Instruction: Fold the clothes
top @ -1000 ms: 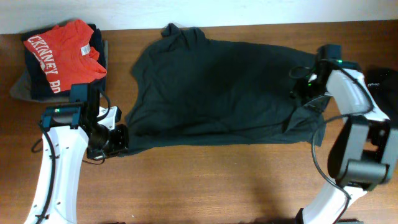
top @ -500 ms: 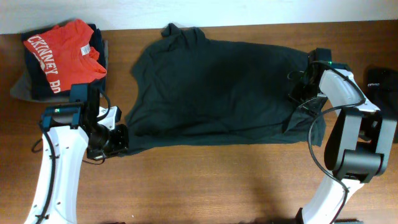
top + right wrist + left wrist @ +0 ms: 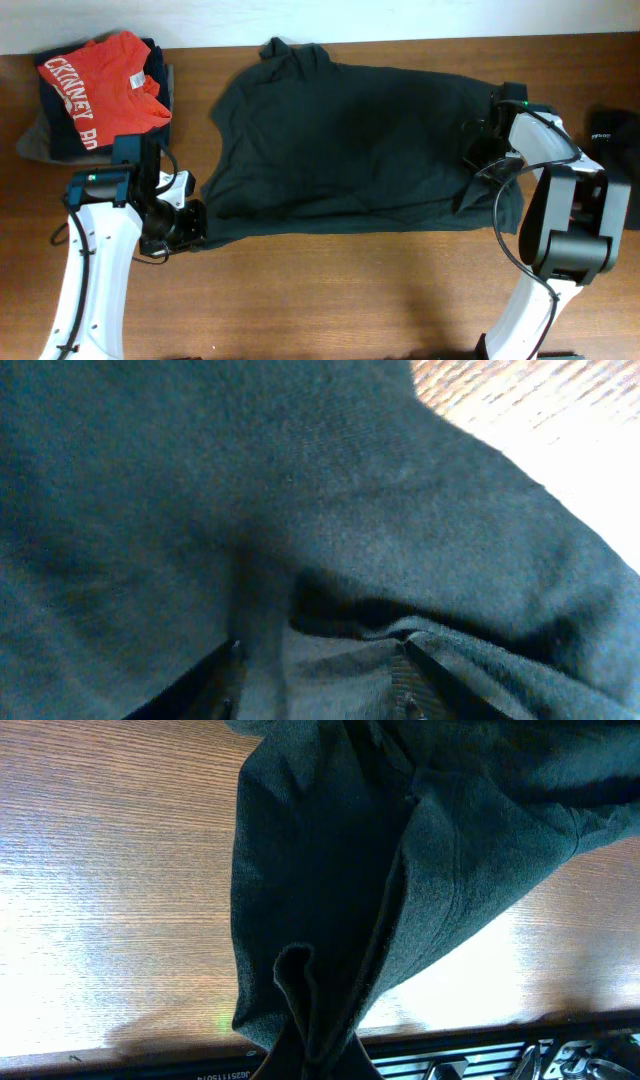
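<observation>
A dark grey-green T-shirt (image 3: 340,140) lies spread across the middle of the table. My left gripper (image 3: 190,225) is shut on the shirt's front left corner. The left wrist view shows the cloth (image 3: 330,870) bunched between those fingers (image 3: 310,1065). My right gripper (image 3: 478,155) rests on the shirt's right side near the sleeve. In the right wrist view its fingers (image 3: 320,670) are apart, with a fold of the shirt (image 3: 250,480) lying between them. A black garment with white lettering (image 3: 612,135) lies at the right edge.
A stack of folded clothes with a red shirt (image 3: 100,85) on top sits at the back left corner. The wooden table (image 3: 330,290) ends at a white wall along the back. The right arm's base stands at the front right.
My right gripper has moved down over the shirt's right side. The left arm and the shirt's left corner have not moved.
</observation>
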